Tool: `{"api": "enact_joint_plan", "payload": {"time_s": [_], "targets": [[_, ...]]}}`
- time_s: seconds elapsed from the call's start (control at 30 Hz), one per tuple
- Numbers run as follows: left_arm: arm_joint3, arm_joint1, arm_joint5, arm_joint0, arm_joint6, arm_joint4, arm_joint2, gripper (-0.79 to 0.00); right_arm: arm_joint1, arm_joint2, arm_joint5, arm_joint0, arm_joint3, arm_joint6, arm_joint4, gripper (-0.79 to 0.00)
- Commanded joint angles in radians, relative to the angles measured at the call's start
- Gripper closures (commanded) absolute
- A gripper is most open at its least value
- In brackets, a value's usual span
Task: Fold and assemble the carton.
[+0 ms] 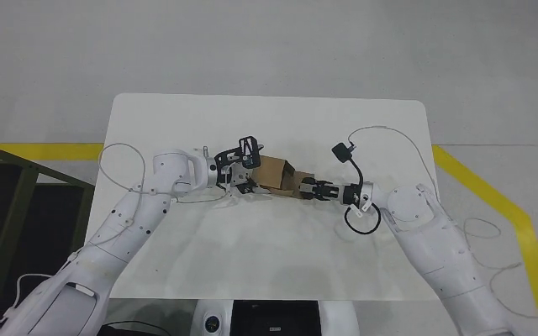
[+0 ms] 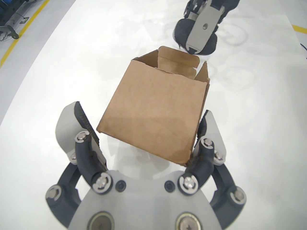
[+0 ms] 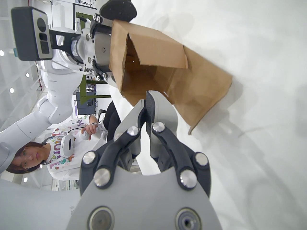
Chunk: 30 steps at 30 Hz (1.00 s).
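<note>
Two grippers flank a likely light, crease-prone cardboard carton (image 2: pixel 153 111): left gripper (image 2: pixel 143 120) released around one end, right gripper (image 3: pixel 147 98) clenched empty at its open flaps (image 3: pixel 163 53), the best hold.

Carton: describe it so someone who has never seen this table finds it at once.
Look to the middle of the white table, where the two arms meet. Between the left gripper and the right gripper lies a brown cardboard carton, its open, flapped end toward the right gripper. It is the only brown thing there.
</note>
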Motion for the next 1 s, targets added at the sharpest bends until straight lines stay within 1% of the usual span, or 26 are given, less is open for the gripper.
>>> {"api": "enact_joint_plan", "payload": {"time_s": [0.0, 0.1, 0.2, 0.3, 0.53, 0.97], "targets": [[-0.002, -0.001, 0.0, 0.002, -0.002, -0.003, -0.001, -0.785, 0.007, 0.013, 0.012, -0.044, -0.044, 0.011, 0.001, 0.0], [-0.005, -0.002, 0.002, 0.005, -0.004, -0.006, -0.003, -0.785, 0.009, 0.011, 0.017, -0.08, -0.073, 0.013, 0.012, 0.0], [-0.008, -0.004, 0.004, 0.008, -0.007, -0.007, -0.006, -0.785, 0.003, -0.016, 0.017, -0.079, -0.068, 0.001, 0.017, 0.0], [-0.013, -0.005, 0.003, 0.01, -0.012, -0.007, -0.007, -0.785, -0.004, -0.041, 0.019, -0.053, -0.043, -0.039, -0.014, 0.0], [-0.02, -0.004, 0.001, 0.019, -0.021, -0.005, -0.017, -0.785, -0.024, -0.087, -0.02, 0.001, 0.021, -0.072, 0.026, 0.0], [-0.023, -0.008, -0.008, 0.028, -0.039, -0.012, -0.025, -0.785, -0.06, -0.164, -0.062, 0.114, 0.129, -0.083, 0.051, 0.0]]}}
